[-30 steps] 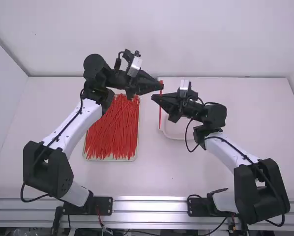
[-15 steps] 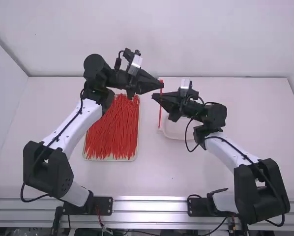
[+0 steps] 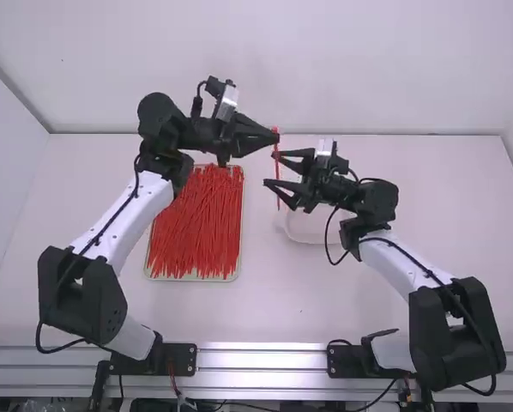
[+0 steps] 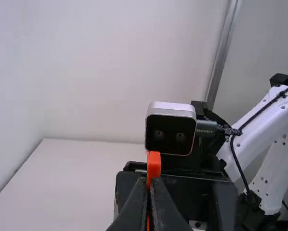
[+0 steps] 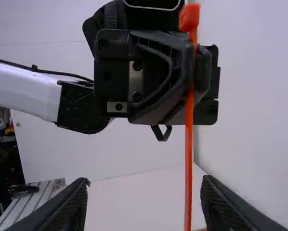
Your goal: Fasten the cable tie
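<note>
We see the red cable tie (image 3: 276,172) hanging upright above the table, pinched just below its head by the left gripper (image 3: 270,142), which has lifted it slightly. The right gripper (image 3: 284,178), narrow before, now gapes wide, its fingers flanking the strap.

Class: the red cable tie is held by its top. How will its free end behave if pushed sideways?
Probably springy rather than floppy: the cable tie hangs straight below the left gripper pinching its top. Likely very light: a thin strip. A push from the open right gripper would probably swing or bend it.
</note>
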`<state>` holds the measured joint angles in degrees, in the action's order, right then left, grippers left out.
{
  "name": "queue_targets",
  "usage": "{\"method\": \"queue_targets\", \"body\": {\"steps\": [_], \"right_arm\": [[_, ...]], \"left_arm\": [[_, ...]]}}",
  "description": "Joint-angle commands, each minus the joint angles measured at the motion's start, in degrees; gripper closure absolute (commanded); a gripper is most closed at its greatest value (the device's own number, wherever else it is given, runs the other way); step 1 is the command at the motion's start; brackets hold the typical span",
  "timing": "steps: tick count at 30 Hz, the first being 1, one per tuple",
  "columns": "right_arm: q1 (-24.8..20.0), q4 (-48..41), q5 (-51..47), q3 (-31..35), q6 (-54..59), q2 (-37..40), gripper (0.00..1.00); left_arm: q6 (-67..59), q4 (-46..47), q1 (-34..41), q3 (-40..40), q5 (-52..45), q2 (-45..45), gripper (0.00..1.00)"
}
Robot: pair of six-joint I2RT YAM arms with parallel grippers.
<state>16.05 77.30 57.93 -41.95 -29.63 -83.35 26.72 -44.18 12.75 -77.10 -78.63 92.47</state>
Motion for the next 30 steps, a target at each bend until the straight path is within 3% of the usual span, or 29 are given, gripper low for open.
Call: {"method": "queue_targets", "body": {"steps": [1,4,30], "right_arm": [[0.2,0.3,0.3,-1.9,-0.1,-0.2,0.25],[0.0,0.2,0.3,-1.4,0.1,-0.2,0.13],[-0.4,-6.1,5.8,-0.4,5.8,-0.3,0.14]], "left_arm": [[1.0,-0.2,-0.6,-1.7,0.6,-0.3,0.98],[3.1,-1.4,-0.5,-1.8,0.7,-0.3,0.98],[16.8,-13.4,-3.0,-1.8,2.2,-0.3,0.98]]}}
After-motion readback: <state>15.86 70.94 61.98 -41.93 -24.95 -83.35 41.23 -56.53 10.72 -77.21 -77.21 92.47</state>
